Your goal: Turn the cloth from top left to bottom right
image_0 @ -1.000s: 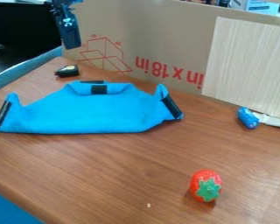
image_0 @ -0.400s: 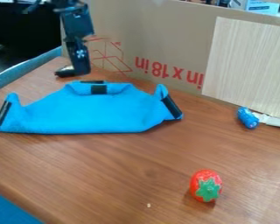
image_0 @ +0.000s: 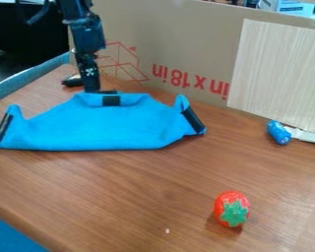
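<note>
The black two-finger fingers (image_0: 92,90) hang at the far edge of the bright blue fabric cloth with black strips (image_0: 101,125), just to the left, in the camera view, of the black patch (image_0: 111,101) on its turned-over far rim. The cloth lies on the brown wood-grain worktop (image_0: 140,189), its long axis running side to side across the view. Most of its body spreads from the fingertips toward the camera and to the right, with a narrower wing reaching out to the lower left. Whether the tips touch the rim or stand just behind it, I cannot tell; nor can I tell how far open they are, or whether they have hold of any fabric.

The upper-left stretch of rim is the nearest part to take, and the right end is well apart. The turn likely calls for a grip there, then a lift and a diagonal carry over the cloth's body toward the lower right.
</note>
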